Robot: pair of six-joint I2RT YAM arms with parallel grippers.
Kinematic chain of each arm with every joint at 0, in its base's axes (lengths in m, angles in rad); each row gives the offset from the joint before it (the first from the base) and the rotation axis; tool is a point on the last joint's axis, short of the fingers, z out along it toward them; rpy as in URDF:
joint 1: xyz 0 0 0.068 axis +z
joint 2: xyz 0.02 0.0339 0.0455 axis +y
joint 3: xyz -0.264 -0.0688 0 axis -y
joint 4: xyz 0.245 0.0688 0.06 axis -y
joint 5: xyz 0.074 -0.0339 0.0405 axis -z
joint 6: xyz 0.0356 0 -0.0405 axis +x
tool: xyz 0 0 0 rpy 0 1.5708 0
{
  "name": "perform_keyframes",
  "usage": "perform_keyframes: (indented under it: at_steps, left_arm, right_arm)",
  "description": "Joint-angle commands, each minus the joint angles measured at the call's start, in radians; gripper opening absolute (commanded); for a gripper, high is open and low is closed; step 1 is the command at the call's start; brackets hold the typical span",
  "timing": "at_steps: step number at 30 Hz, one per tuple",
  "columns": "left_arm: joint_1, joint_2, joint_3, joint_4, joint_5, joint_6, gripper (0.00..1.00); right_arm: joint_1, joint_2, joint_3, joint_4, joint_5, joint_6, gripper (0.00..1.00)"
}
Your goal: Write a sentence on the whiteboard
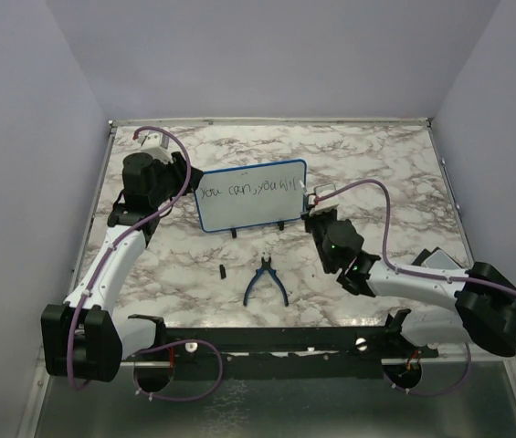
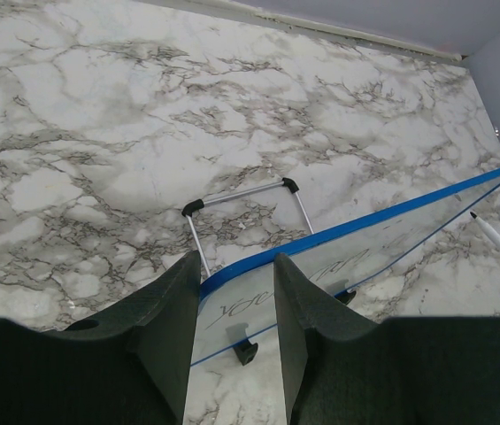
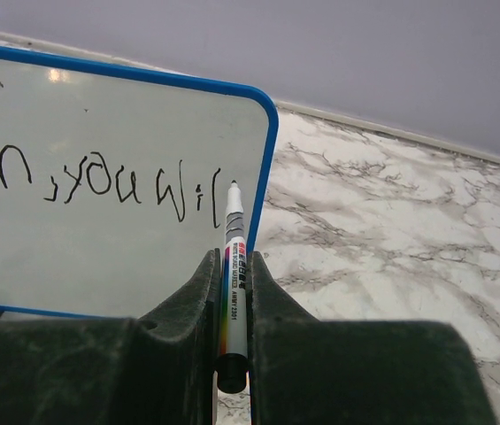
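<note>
With the left gripper (image 2: 236,266) clamped on the 9 o'clock edge of the whiteboard (image 1: 250,196) standing mid-way across the table (image 1: 394,182), and the right gripper (image 3: 233,262) gripping the marker (image 3: 234,221), press the tip lightly at the 3 o'clock end of the sentence (image 3: 99,181) to finish the last word.

whiteboard (image 1: 239,214) | sentence (image 1: 247,190): "you can, you wil", black hand-writ. | marker (image 3: 234,257) label: too small 2 read

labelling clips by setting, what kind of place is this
Probably a robot lab test cell: a left arm and right arm bolted at the edge of a marble-patterned table, plain pale walls boxing it in, a whiteboard and pliers among the things set out.
</note>
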Motion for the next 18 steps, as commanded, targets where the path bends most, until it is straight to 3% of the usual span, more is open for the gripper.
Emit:
perform_keyframes:
  at_steps: [1, 18]
  left_arm:
    - [-0.003, -0.019, -0.014, -0.004, 0.032, 0.002, 0.40]
    - [-0.004, -0.019, -0.014, -0.004, 0.029, 0.004, 0.40]
  right_arm:
    - [-0.010, 0.027, 0.032, 0.055, 0.004, -0.023, 0.01]
    - [-0.022, 0.061, 0.032, 0.050, 0.003, -0.007, 0.01]
